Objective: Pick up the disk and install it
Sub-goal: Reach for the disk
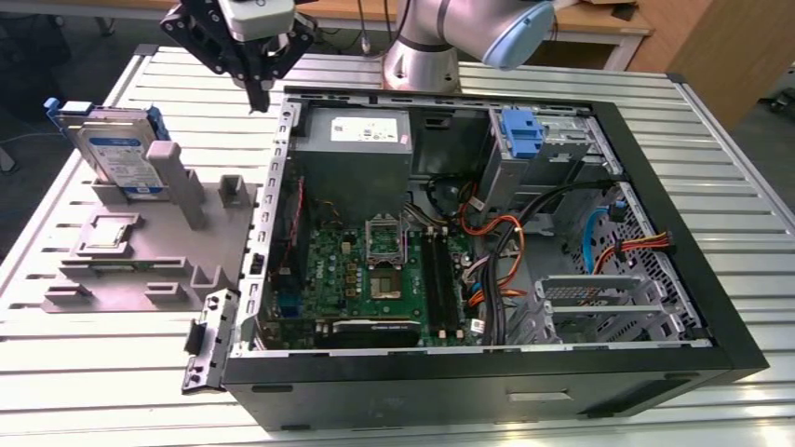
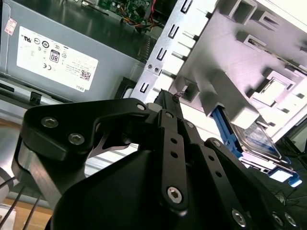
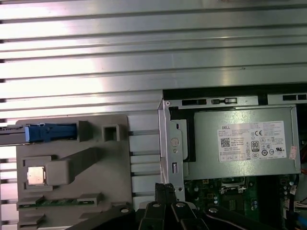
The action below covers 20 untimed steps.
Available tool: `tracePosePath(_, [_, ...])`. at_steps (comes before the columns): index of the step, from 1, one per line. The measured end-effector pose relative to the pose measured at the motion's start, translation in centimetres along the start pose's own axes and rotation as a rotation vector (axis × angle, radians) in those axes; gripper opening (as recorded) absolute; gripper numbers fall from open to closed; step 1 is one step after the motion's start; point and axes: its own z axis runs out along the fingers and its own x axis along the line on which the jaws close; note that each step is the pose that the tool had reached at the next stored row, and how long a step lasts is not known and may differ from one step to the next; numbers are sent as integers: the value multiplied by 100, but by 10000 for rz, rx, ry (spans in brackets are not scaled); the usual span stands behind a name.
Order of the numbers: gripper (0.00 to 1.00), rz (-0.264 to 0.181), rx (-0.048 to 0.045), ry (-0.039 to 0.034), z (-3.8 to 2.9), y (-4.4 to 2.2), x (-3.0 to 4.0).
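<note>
Slatted table (image 1: 708, 149) bears grey fixture (image 1: 149, 256) propping disk (image 1: 122, 160) beside open case (image 1: 497, 371).

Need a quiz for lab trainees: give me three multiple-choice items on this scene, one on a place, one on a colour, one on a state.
1. Where is the disk? A. upright in the grey holder beside the computer case; B. lying on the table; C. in a case bay.
2. What colour is the disk's bracket? A. red; B. blue; C. green.
3. How is the gripper? A. wide open; B. shut on the disk; C. shut, empty.
Key: A, it stands in the holder at the exterior view's left; B, blue frames its edges; C, it is closed on nothing.
</note>
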Motion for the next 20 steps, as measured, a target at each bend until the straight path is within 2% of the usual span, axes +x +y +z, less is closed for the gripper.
tracePosePath(20, [10,-1,0,0,6,-5,66])
